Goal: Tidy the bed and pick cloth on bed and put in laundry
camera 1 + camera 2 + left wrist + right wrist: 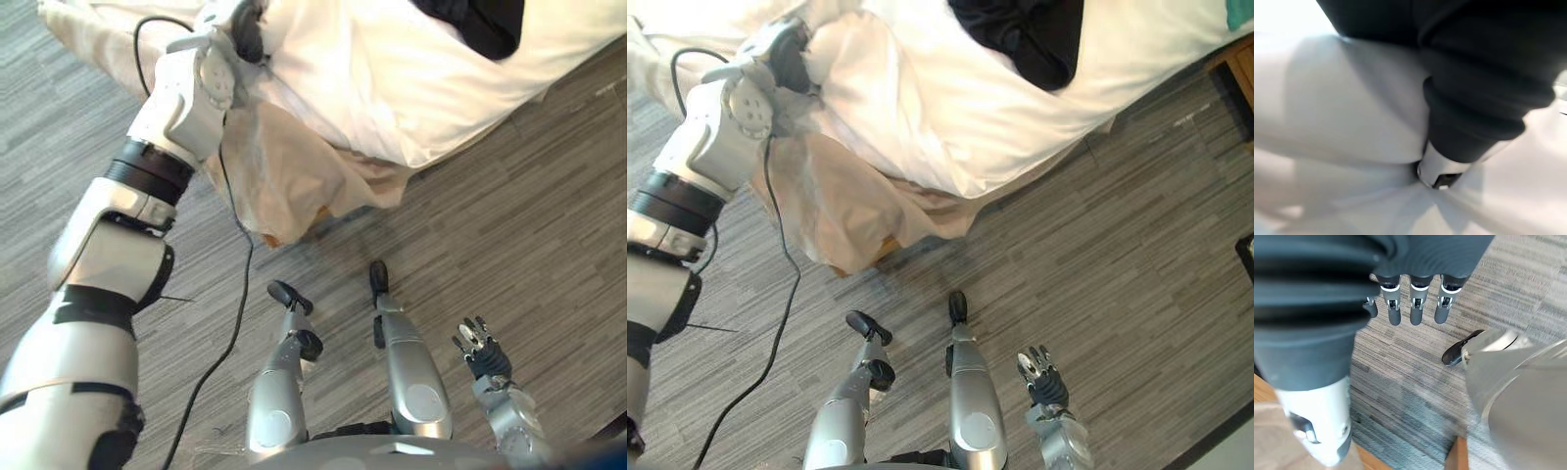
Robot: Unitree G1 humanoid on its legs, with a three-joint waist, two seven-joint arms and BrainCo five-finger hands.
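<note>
Head views, left arm: your arm reaches up to the bed, with the left hand (247, 34) at the edge of the white duvet (392, 78).
Head views, right arm: your right hand (1042, 376) hangs low over the grey streaked floor (1136, 245), fingers straight and spread.
Head views, cloth: the black cloth (1024, 34) lies crumpled on the duvet, well apart from both hands. A beige sheet (284, 171) droops off the bed corner.
Left wrist: the dark cover presses into soft white folds. The fingers are buried, so you cannot tell the grasp.
Right wrist: the fingers (1419, 308) are straight and hold nothing.

Head eyes overlook bed (392, 88); left wrist view seemingly against it.
</note>
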